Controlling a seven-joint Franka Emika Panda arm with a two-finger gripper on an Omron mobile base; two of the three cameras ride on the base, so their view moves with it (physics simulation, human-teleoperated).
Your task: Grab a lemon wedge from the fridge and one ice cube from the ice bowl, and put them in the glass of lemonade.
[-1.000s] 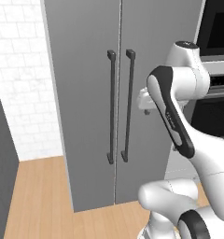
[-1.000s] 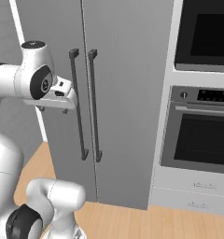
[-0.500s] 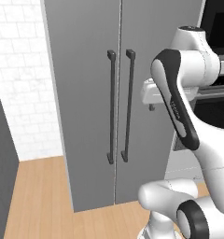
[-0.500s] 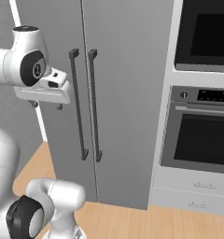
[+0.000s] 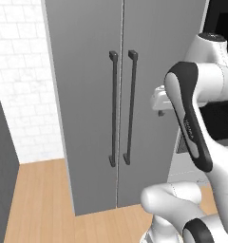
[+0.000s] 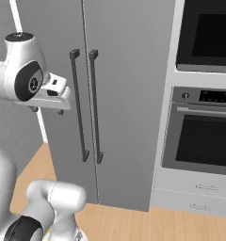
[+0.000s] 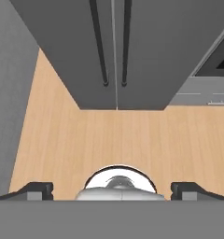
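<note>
The fridge [image 5: 87, 95] stands in front of me with both grey doors shut, its two dark bar handles [image 5: 113, 109] side by side at the middle seam. My gripper [image 6: 47, 111] hangs in the air short of the doors, about level with the handles, pointing down at the floor. Its fingertips [image 7: 34, 189] sit far apart with nothing between them, so it is open. In the left base view the gripper [image 5: 162, 113] is partly hidden behind my forearm. The lemon wedge, the ice bowl and the glass of lemonade are out of view.
A black-fronted oven [image 6: 204, 136] and microwave [image 6: 206, 33] column stands right of the fridge, with pale drawers [image 6: 195, 193] under it. A white brick wall [image 5: 21, 85] and a dark grey panel [image 5: 2, 166] lie to the left. The wooden floor [image 7: 118, 140] stretches below the hand.
The arm has lifted and swung the hand back from the fridge handles, toward my own side. The fridge doors stay shut.
</note>
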